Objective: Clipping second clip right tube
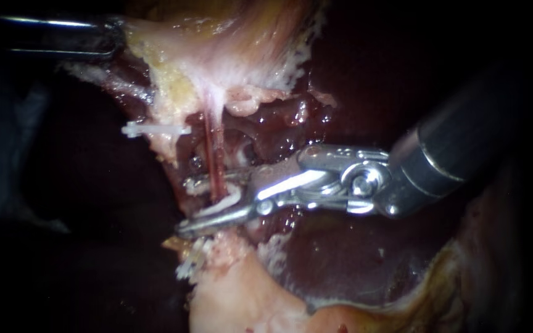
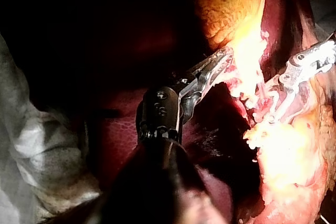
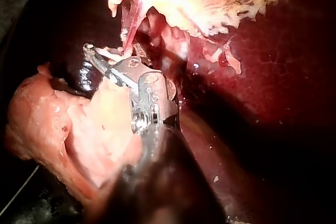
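At the far left, the left instrument (image 1: 113,36) had its hand closed on the edge of the pale tissue (image 1: 217,68), apparently pulling it to stretch the tubes. A white clip (image 1: 155,129) sat across the left strand (image 1: 169,139). Right of it, the red right tube (image 1: 215,154) lay between the jaws of the right instrument (image 1: 195,206), whose open hand carried a loaded clip (image 1: 224,200), seemingly lined up for closing.
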### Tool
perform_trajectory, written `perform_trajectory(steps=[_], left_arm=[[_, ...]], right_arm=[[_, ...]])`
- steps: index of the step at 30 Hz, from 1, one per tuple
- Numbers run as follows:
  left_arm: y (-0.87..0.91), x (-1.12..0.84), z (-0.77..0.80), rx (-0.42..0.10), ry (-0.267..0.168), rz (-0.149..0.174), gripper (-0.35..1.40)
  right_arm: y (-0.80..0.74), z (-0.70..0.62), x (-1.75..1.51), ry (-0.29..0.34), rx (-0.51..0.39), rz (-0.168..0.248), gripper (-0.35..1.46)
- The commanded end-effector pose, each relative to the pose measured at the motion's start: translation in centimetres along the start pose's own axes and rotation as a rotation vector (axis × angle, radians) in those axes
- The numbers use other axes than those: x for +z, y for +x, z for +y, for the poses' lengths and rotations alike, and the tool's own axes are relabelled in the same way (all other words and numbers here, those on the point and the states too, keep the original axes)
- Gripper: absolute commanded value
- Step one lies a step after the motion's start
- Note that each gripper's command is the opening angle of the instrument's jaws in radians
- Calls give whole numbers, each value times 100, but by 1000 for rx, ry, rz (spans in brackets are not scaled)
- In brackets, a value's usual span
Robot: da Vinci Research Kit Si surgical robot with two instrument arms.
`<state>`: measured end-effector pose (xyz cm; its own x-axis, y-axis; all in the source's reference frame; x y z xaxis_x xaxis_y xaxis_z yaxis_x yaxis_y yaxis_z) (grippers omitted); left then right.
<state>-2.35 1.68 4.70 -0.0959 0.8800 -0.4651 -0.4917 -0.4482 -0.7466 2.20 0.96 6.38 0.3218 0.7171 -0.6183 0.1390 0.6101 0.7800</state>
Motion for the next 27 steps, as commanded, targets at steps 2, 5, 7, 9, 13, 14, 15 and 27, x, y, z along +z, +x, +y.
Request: perform_trajectory(steps=[2, 5, 7, 9, 13, 14, 15, 27], left_arm=[[0, 0, 0, 0, 0, 0, -35], [0, -1, 0, 0, 0, 0, -35], [0, -1, 0, 0, 0, 0, -35], [0, -1, 0, 0, 0, 0, -35], [0, -1, 0, 0, 0, 0, -35], [0, -1, 0, 0, 0, 0, -35], [0, -1, 0, 0, 0, 0, -35], [0, -1, 0, 0, 0, 0, -35]], right_arm=[[3, -8, 0, 19, -5, 10, 49], [8, -23, 2, 48, -10, 23, 49], [13, -33, 2, 69, -12, 32, 48], [17, -39, 3, 83, -13, 38, 47], [24, -50, 3, 95, -12, 42, 45], [24, -51, 2, 95, -12, 42, 45], [24, -51, 2, 96, -12, 42, 45], [21, -42, -6, 79, -12, 47, 19]])
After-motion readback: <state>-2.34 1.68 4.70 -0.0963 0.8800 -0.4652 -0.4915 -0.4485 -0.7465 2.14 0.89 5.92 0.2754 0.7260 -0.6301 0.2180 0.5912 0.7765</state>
